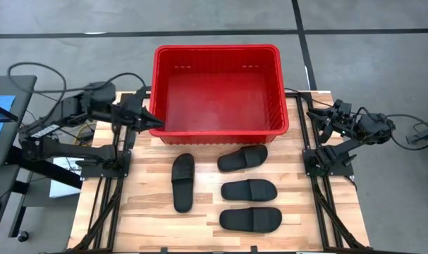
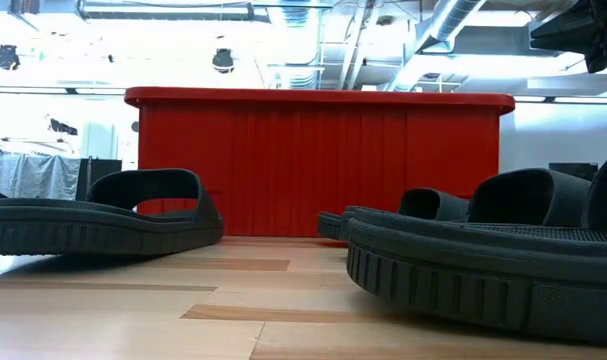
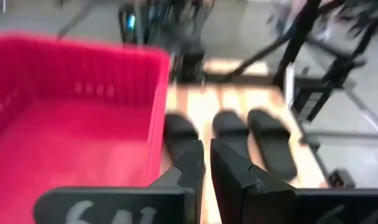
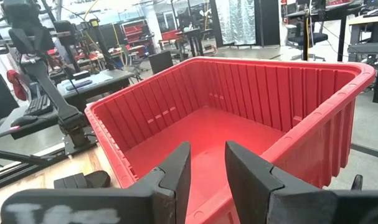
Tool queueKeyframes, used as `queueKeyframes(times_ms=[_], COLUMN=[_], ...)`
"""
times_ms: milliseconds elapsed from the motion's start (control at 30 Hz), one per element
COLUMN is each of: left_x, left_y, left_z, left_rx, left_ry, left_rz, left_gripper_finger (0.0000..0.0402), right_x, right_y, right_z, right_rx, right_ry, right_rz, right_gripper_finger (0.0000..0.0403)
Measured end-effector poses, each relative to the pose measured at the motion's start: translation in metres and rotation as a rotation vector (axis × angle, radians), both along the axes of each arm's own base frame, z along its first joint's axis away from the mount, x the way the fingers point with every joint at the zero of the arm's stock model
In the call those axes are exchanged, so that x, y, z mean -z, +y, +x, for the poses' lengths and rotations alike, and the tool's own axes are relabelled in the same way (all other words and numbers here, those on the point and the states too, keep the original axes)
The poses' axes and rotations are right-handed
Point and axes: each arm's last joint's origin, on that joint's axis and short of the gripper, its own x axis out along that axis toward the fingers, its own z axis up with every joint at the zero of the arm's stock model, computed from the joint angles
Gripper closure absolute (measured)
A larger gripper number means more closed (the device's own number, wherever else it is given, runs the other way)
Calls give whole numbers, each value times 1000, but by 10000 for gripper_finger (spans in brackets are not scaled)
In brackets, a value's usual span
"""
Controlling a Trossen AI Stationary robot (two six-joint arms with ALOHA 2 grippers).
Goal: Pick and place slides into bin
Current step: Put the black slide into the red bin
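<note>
Several black slides lie flat on their soles on the wooden table, near of the red bin (image 1: 218,49): one lengthwise (image 1: 183,182) and three crosswise (image 1: 242,159), (image 1: 249,190), (image 1: 250,220). My left gripper (image 1: 159,125) hovers shut by the bin's near left corner, holding nothing. In its wrist view (image 3: 207,152) it points along the bin's near wall (image 3: 160,112), with slides (image 3: 229,124) beyond it. My right gripper (image 1: 312,114) waits open and empty off the bin's right wall; its wrist view (image 4: 207,155) looks into the bin (image 4: 238,93).
The bin stands at the table's far middle and fills most of the far half. In the low view its near wall (image 2: 313,165) rises behind the slides (image 2: 103,215), (image 2: 483,260). Dark arm frames stand at the table's left (image 1: 108,166) and right (image 1: 326,162) edges.
</note>
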Motion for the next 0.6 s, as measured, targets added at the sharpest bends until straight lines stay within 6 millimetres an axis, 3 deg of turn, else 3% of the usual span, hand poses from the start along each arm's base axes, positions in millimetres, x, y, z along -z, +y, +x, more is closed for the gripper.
queueKeyframes(times_ms=[167,333,600], left_x=[-5,0,18], left_y=[7,6,-17], left_z=[13,29,48], left_rx=[-111,-95,7], left_ry=[127,163,328], left_rz=[15,-20,-99], left_gripper_finger=[381,381,381], right_x=[0,0,0], right_y=[0,0,0], right_z=[0,0,0], right_rx=[0,0,0], right_ry=[0,0,0], right_rz=[0,0,0], right_gripper_finger=[312,312,312])
